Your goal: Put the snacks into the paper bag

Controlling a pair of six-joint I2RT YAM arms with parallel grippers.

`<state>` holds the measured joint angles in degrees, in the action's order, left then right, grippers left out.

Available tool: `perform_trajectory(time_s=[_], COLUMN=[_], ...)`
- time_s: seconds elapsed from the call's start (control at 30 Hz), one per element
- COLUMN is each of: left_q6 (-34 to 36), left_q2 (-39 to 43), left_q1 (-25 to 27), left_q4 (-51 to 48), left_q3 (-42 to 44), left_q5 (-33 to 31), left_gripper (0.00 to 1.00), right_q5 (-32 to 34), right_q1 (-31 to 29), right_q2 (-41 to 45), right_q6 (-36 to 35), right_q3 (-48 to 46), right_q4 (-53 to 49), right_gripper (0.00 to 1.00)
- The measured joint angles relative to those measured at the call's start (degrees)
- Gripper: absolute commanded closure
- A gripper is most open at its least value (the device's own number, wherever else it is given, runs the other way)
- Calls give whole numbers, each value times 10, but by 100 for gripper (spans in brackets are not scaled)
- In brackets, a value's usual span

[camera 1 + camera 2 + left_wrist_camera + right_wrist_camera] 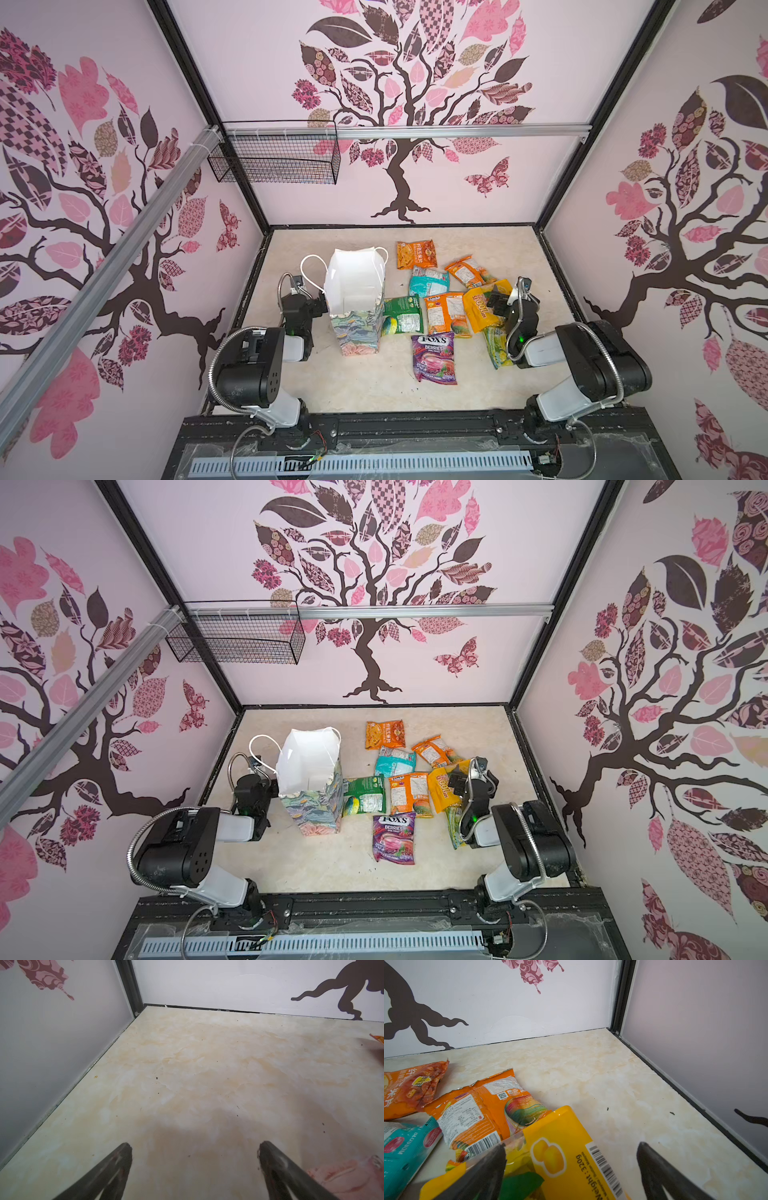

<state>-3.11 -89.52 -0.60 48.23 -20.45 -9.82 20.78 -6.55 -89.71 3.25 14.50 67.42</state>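
My right gripper [572, 1147] hangs spread, empty, right over the big yellow packet [562, 1124] at the right edge of the snacks [444, 311], likely first pick, left gripper [195, 1147] spread too, parked just beside the upright paper bag [357, 328], probably to steady it.

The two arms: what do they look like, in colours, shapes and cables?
The left arm and right arm look alike: black rounded joint housings, light grey links, a ribbed silver hose looping alongside, a small green light near the wrist. The left gripper and right gripper have dark tapering fingers with scuffed tips.
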Motion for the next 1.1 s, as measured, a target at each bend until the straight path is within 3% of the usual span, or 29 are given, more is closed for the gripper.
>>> perform_trajectory(time_s=[0.93, 1.1], left_q6=[0, -7], left_q2=[0, 18], left_q1=[-5, -5], left_q4=[0, -15], left_q3=[0, 0], left_q5=[11, -17], left_gripper=[2, 2], right_q5=[0, 4], right_q1=[0, 0], right_q2=[0, 0], right_q6=[0, 2], right_q3=[0, 0], right_q4=[0, 0], right_gripper=[1, 0])
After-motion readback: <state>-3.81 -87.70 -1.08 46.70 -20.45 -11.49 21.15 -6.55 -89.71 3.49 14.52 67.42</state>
